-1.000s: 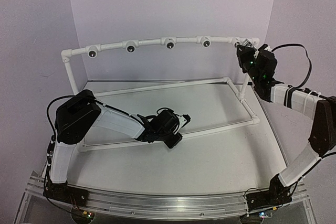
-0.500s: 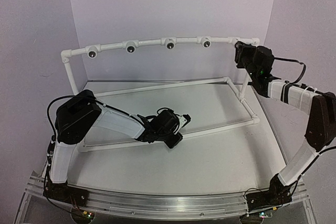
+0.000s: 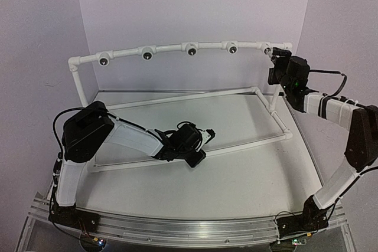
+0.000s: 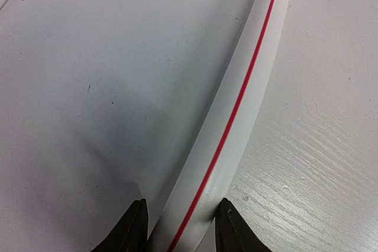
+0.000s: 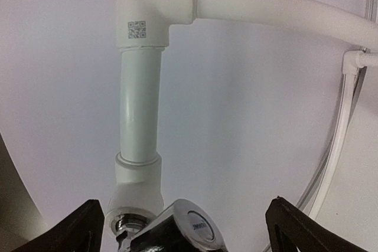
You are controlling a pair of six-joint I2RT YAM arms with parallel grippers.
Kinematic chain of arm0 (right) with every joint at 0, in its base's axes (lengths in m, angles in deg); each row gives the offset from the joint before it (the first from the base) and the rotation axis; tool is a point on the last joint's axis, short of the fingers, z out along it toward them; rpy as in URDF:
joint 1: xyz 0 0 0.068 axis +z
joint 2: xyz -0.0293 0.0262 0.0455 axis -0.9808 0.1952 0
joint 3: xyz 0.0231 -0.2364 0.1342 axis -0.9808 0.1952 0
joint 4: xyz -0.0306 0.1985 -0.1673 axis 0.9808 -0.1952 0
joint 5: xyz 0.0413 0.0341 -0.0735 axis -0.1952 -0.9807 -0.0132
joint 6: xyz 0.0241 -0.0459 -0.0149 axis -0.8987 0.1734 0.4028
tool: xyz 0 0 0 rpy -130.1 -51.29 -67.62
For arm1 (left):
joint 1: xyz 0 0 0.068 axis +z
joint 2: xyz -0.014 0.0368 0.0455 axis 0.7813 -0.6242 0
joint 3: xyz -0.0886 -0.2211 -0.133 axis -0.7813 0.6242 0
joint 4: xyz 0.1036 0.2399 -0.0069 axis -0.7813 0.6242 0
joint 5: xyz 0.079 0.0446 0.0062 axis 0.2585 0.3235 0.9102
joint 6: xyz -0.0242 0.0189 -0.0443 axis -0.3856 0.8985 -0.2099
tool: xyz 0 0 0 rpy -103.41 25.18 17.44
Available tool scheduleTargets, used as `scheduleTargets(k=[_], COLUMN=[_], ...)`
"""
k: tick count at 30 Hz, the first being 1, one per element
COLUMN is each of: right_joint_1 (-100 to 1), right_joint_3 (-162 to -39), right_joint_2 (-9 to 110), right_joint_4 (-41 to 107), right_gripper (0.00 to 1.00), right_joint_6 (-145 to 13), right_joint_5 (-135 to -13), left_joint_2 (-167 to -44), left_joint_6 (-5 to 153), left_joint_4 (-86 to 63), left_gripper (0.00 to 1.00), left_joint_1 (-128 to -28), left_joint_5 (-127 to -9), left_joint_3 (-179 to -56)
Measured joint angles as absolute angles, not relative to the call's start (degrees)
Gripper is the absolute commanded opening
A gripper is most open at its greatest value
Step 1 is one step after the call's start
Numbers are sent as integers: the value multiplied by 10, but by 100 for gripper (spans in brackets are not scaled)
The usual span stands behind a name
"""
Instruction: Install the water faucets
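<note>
One water faucet (image 5: pixel 180 229), shiny chrome with a round cap, sits screwed into the white fitting (image 5: pixel 137 188) at the right end of the pipe frame's top rail (image 3: pixel 171 46). In the top view it is a tiny glint (image 3: pixel 269 50). My right gripper (image 5: pixel 184 202) (image 3: pixel 276 64) stands wide open around it, both fingers well clear of the metal. My left gripper (image 4: pixel 182 205) (image 3: pixel 198 147) is low over the table, shut on the frame's near bottom pipe (image 4: pixel 236 110), which is white with a red stripe.
Several round white fittings with dark holes (image 3: pixel 146 55) line the top rail to the left. The frame's right post (image 3: pixel 275 95) and elbow (image 5: pixel 155 11) stand beside my right gripper. The purple back wall is close behind the rail.
My right gripper has opened wide and let go of the faucet, drawing back and down slightly. The left arm has not moved.
</note>
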State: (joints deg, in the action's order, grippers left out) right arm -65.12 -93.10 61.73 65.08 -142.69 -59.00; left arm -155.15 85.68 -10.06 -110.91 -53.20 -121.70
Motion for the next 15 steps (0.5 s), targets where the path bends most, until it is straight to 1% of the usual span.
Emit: scheduleTargets(k=[3,8,15], right_joint_1=[-653,-654,-656], right_joint_3=[-921,-881,-827], right_joint_2=[598,530,464], right_joint_4=[647,648,604], right_gripper=[98,98,98], right_joint_6=[-1396,-1351,-1370], right_joint_5=[-592,-593,-600], left_joint_2=[-1552,-1552,-1552], left_joint_6=[857,857,857], left_joint_4=[-101,-101,-101], left_gripper=[0,0,0], left_joint_1=[-1109,-1109,-1109], left_joint_5=[-532,-533,-534], left_joint_3=[-1217,-1217,-1217])
